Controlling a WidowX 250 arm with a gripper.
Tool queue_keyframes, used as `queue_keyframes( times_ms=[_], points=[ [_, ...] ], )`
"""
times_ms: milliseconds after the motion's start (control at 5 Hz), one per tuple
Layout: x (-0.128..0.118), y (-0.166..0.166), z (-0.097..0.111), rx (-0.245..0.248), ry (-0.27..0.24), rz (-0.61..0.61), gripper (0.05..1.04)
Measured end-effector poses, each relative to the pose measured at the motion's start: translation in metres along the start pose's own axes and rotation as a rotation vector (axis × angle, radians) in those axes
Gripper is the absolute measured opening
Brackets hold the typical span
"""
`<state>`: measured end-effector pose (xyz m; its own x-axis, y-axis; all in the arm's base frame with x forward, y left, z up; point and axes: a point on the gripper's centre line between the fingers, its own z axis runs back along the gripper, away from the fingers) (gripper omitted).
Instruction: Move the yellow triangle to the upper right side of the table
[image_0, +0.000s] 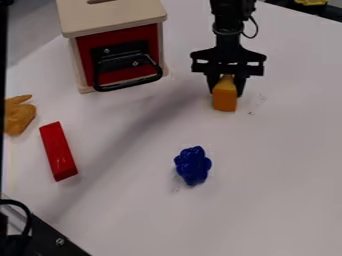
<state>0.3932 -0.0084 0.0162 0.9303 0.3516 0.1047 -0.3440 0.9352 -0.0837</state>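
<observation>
In the upper right part of the view, the black gripper hangs down from the top edge. Between its two fingers is the yellow triangle, a yellow-orange block whose narrower end points up toward the gripper. The fingers press on its left and right sides, and its wider orange face shows below them. Whether the block touches the white table or hangs just over it, I cannot tell.
A wooden box with a red front and black handle stands upper left. A red block and an orange-brown toy lie at left, a blue lumpy object near the middle. Dark rails cross two corners.
</observation>
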Motion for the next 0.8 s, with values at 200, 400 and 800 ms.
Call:
queue_keyframes(
  times_ms=[200,400,800],
  points=[
    [0.003,-0.004,-0.002,0.008,0.002,-0.007,0.512],
    [0.0,-0.007,-0.002,0.01,0.014,-0.015,0.823],
    [-0.005,-0.008,0.027,-0.002,0.008,-0.012,1.001]
  ],
)
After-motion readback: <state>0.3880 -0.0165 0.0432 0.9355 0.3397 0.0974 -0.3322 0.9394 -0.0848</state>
